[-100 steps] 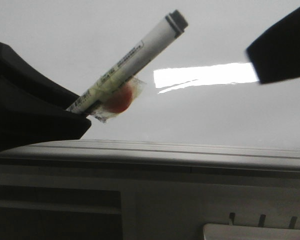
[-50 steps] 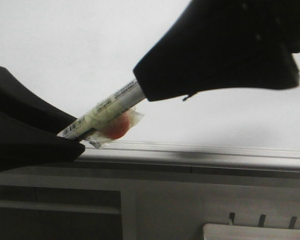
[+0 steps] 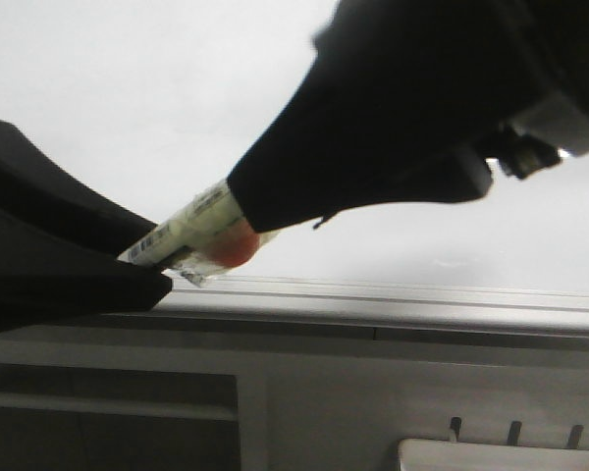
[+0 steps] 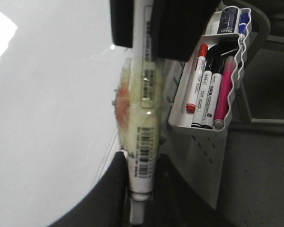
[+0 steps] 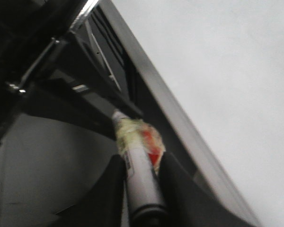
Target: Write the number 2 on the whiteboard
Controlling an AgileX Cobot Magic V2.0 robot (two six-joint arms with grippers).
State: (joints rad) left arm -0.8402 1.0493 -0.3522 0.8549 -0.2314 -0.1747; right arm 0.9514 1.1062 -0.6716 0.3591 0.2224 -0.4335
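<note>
Handover step, likely. Left fingers (image 4: 137, 189) clamp marker (image 4: 144, 127) barrel; right fingers (image 5: 142, 187) closed round back end. Whiteboard (image 3: 128, 88) unmarked. Next: left lets go, right takes marker to write.

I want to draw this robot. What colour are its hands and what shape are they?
Both are black and matte. The left tool looks like a broad, smooth wedge with curved edges. The right tool is a bulky dark shape tapering to a blunt tip, with a pale grey block behind it. Each has two thick, rounded black fingers. No markings show.
</note>
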